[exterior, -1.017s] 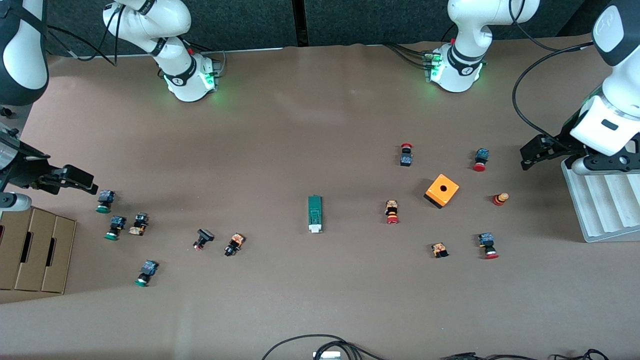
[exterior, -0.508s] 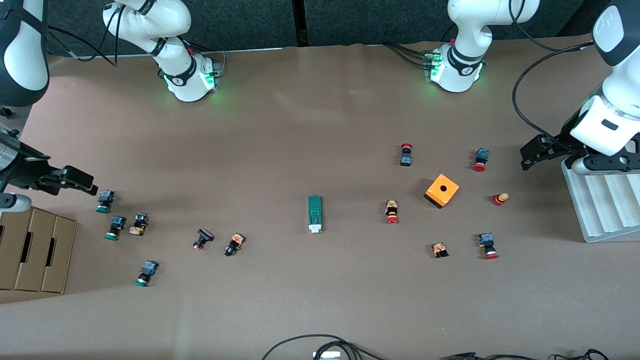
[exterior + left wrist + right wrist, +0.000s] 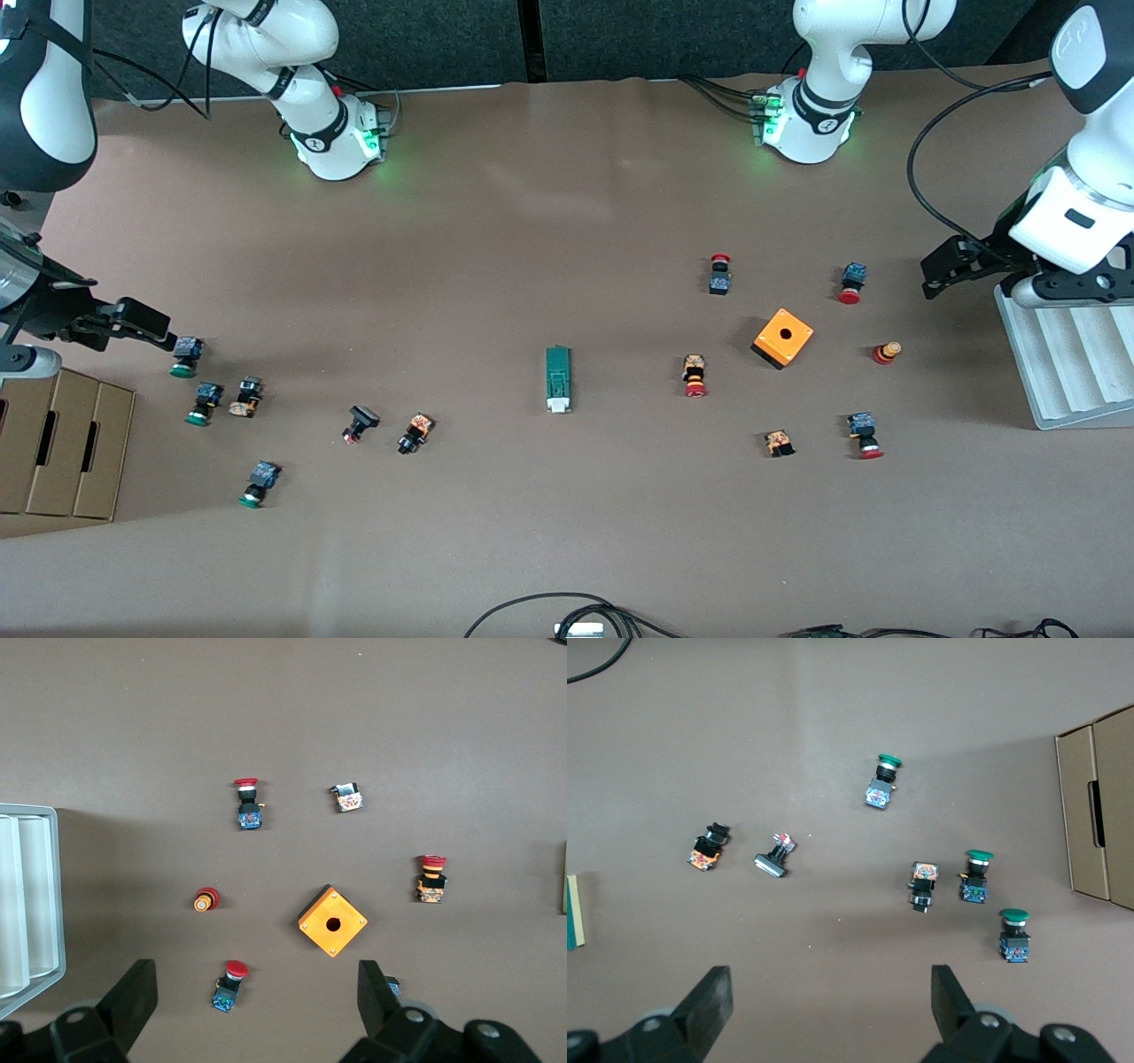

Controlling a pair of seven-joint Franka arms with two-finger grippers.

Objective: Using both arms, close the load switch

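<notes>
Both grippers, left gripper (image 3: pixel 941 270) and right gripper (image 3: pixel 146 323), hang wide open, holding nothing.
Load switch (image 3: pixel 557 378) lies mid-table between them, white end toward the front edge; neither arm looks nearer.

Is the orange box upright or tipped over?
Upright: the orange box sits flat on the table, its round hole facing up in the front and left wrist views.

Left tool (image 3: pixel 930 275) raised at left arm's table end, fingers spread; right tool (image 3: pixel 151 326) likewise, empty.
</notes>
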